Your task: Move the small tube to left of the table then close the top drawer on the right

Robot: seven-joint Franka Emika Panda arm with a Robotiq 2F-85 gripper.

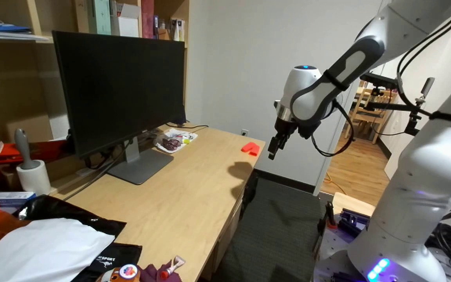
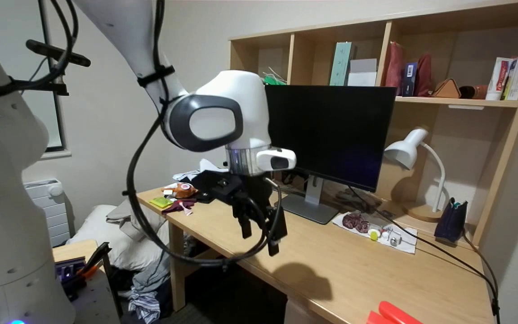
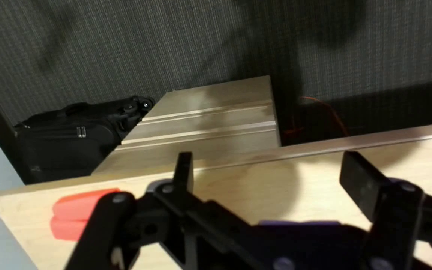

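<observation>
The small tube point(image 1: 176, 265), pale pink with a red cap, lies on a dark purple cloth at one end of the light-wood table point(image 1: 186, 184); it also shows in an exterior view point(image 2: 186, 209). My gripper hangs above and near the table's front edge, far from the tube, in both exterior views point(image 1: 275, 150) point(image 2: 260, 242). In the wrist view the gripper point(image 3: 266, 165) is open, fingers wide apart with nothing between them. Below the table edge, the top drawer point(image 3: 201, 150) shows a light wood front, the uppermost of several. It looks shut; its interior is hidden.
A red object point(image 1: 252, 148) lies near the table's other end. A monitor point(image 1: 123, 90), a white tray with small items point(image 1: 176, 139), a lamp point(image 2: 405, 148) and black bags point(image 1: 127, 254) stand or lie on the table. A black suitcase point(image 3: 73, 138) is on the floor beside the drawers.
</observation>
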